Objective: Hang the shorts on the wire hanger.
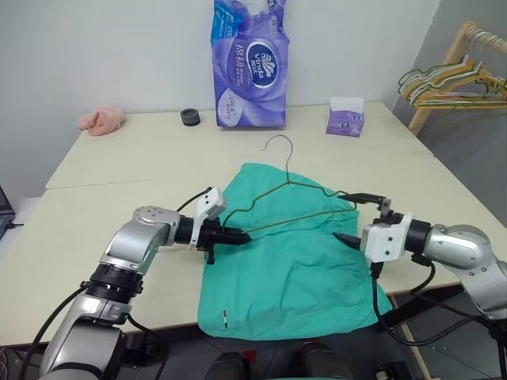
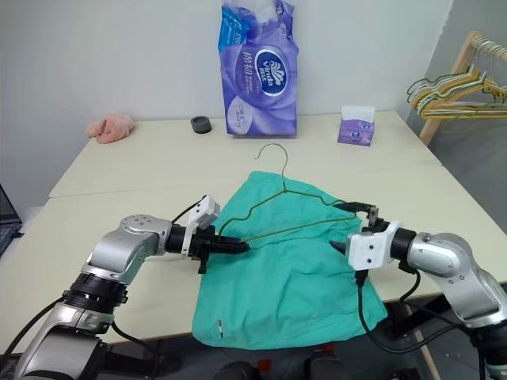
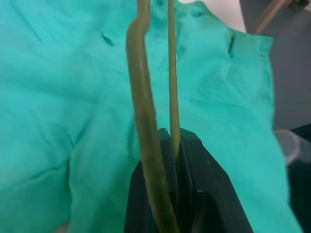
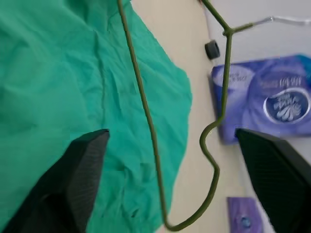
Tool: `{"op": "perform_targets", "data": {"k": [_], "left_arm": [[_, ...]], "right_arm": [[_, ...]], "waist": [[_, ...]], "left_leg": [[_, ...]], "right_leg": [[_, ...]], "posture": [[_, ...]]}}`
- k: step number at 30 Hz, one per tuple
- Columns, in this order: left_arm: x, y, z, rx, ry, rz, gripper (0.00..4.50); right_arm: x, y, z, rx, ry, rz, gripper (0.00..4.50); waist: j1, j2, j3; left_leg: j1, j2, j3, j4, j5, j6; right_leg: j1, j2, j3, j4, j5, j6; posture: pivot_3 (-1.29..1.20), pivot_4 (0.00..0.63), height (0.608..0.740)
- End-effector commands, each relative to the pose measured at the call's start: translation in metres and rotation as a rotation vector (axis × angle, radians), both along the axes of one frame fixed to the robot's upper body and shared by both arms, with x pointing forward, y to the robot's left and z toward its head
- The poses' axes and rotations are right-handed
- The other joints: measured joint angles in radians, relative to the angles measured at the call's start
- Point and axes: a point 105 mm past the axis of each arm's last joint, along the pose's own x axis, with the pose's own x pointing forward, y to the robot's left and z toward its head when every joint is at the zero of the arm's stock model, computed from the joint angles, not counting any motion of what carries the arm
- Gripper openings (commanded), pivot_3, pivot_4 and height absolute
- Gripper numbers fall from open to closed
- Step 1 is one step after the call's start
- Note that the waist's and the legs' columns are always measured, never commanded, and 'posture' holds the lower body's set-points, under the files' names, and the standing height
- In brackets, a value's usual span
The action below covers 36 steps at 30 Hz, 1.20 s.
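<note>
Green shorts (image 1: 295,261) lying flat on tabletop (image 1: 119,158). Wire hanger (image 1: 297,194) sitting above shorts, long side running gripper to gripper. Left gripper (image 1: 240,236) pinching hanger's left end. Right gripper (image 1: 358,218) gaping wide beside right end, holding nothing.

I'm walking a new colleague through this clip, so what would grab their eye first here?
The teal-green shorts spread flat at the near edge of the table, with the wire hanger lying over their top. The left gripper is shut on the hanger's corner, while the right gripper stands open at the other end. Behind stands a tall purple tissue pack.
</note>
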Motion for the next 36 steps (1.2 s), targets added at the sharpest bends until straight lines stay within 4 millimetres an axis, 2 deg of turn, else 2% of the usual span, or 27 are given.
{"op": "perform_targets", "data": {"k": [1,6,13,17,22,24,27,36], "left_arm": [[0.005,-0.002,0.01,0.09,-0.198,-0.059,0.0],[-0.008,-0.016,0.017,0.127,-0.29,-0.193,0.0],[-0.013,-0.026,0.022,0.188,-0.378,-0.307,0.0],[-0.019,-0.034,0.023,0.191,-0.406,-0.358,0.0],[-0.02,-0.038,0.026,0.176,-0.411,-0.359,0.0],[-0.021,-0.038,0.027,0.178,-0.416,-0.365,0.0],[-0.022,-0.039,0.027,0.181,-0.419,-0.369,0.0],[-0.021,-0.037,0.022,0.208,-0.446,-0.369,0.0]], "right_arm": [[-0.005,-0.014,0.02,0.129,0.169,-0.128,4.45],[-0.021,-0.016,0.005,0.122,0.436,-0.201,4.45],[-0.021,-0.02,-0.007,0.087,0.59,-0.263,4.45],[-0.026,-0.018,-0.023,0.021,0.722,-0.253,4.45],[-0.022,-0.02,-0.035,-0.013,0.757,-0.257,4.45],[-0.02,-0.02,-0.039,-0.01,0.771,-0.261,4.08],[-0.02,-0.021,-0.042,-0.02,0.789,-0.259,3.25],[-0.029,-0.018,-0.047,-0.033,0.833,-0.235,0.21]], "waist": [[0.002,0.0,0.0],[0.0,0.0,0.0],[-0.003,0.0,0.0],[-0.005,0.0,0.0],[-0.006,0.0,0.0],[-0.006,0.0,0.0],[-0.006,0.0,0.0],[-0.004,0.0,0.0]], "left_leg": [[0.0,0.0,0.0,0.0,0.0,0.0],[0.0,0.0,-0.001,-0.001,0.0,0.0],[0.0,0.0,0.0,-0.001,0.0,0.0],[0.0,0.0,0.0,-0.001,0.0,0.0],[0.0,0.0,0.0,-0.001,0.0,0.0],[0.0,0.0,0.001,0.0,0.0,0.0],[0.0,0.0,0.0,-0.001,0.0,0.0],[0.0,0.0,0.0,-0.001,0.0,0.0]], "right_leg": [[0.0,0.0,0.0,0.0,0.0,0.0],[0.0,-0.001,-0.001,-0.001,0.0,0.0],[0.0,-0.001,-0.001,-0.001,-0.001,0.002],[0.0,-0.001,-0.001,-0.002,-0.002,0.003],[0.0,-0.001,-0.001,-0.002,-0.003,0.005],[0.0,-0.001,-0.001,-0.002,-0.003,0.005],[0.0,-0.001,-0.001,-0.001,-0.003,0.005],[0.0,-0.001,-0.001,-0.002,-0.003,0.005]], "posture": [[-0.13,0.067,0.74],[-0.15,0.067,0.74],[-0.16,0.067,0.74],[-0.16,0.067,0.74],[-0.16,0.067,0.74],[-0.15,0.066,0.74],[-0.15,0.065,0.74],[-0.15,0.064,0.74]]}}
